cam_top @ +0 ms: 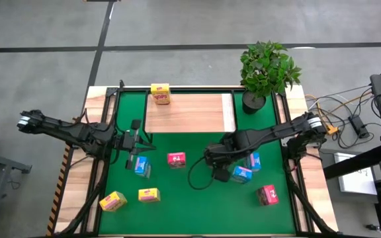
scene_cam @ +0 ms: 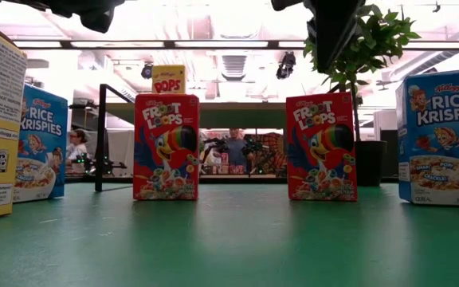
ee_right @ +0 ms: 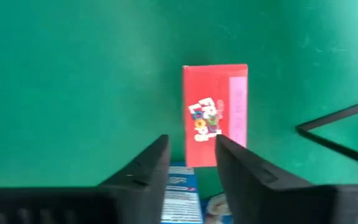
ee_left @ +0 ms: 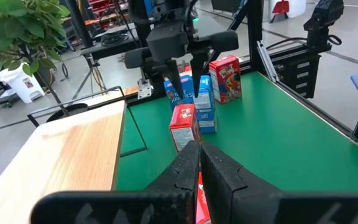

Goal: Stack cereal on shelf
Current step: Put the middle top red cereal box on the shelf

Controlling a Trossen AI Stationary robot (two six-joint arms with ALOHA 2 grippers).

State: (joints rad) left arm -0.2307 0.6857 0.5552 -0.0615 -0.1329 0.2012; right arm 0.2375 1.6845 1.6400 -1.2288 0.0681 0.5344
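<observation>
The wood shelf [cam_top: 189, 114] stands at the far side of the green mat [cam_top: 197, 205], with a yellow cereal box [cam_top: 161, 94] upright on its far left corner. My left gripper [cam_top: 139, 142] is shut above the mat, near a blue box [cam_top: 141, 165]. A red sliver [ee_left: 199, 196] shows through the slit between its fingers; what it is I cannot tell. My right gripper [cam_top: 211, 160] is open and points down beside two blue boxes [cam_top: 242, 174] [cam_top: 253, 160]. A red box [cam_top: 176, 159] stands upright between the grippers and another shows in the right wrist view [ee_right: 215, 115].
Two yellow boxes [cam_top: 113, 201] [cam_top: 149, 194] lie near the mat's near left corner, and a red box [cam_top: 268, 194] at the near right. A potted plant [cam_top: 256, 99] stands at the shelf's right end. Black frame rails [cam_top: 104, 119] border the mat.
</observation>
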